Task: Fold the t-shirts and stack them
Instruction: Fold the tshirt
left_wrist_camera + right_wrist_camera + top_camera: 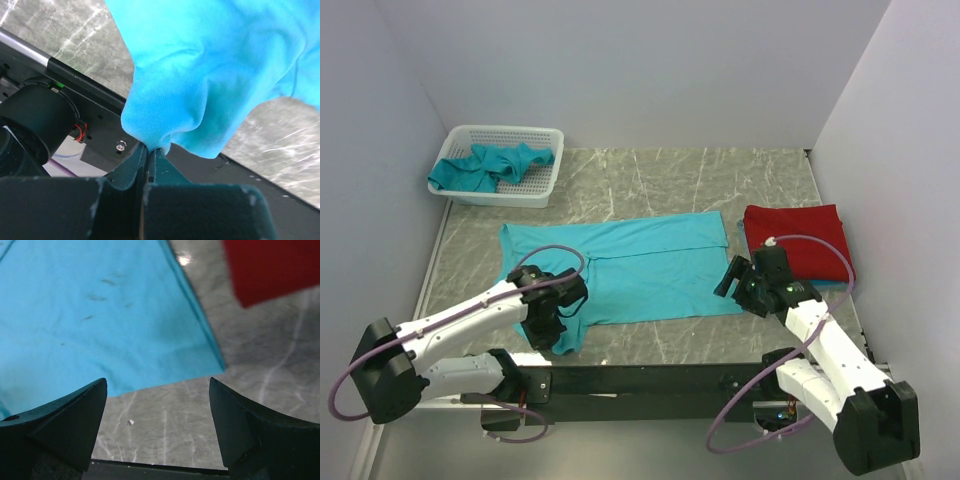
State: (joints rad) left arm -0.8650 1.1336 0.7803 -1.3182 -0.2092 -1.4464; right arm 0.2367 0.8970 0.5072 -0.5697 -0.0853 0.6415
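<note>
Jaws of the left gripper (pixel 148 150), pressed together, pinch the near-left edge of the teal t-shirt (pixel 650 265) spread on the table (pixel 650 185). The right gripper (pixel 157 385) stands spread above its near-right corner. We judge at least two t-shirts folded, a red one on top of a blue one; this one and the crumpled t-shirts (pixel 490 168) in the basket (pixel 500 196) are left.

Plain pale walls (pixel 620 60) enclose a grey marbled tabletop (pixel 670 180).
</note>
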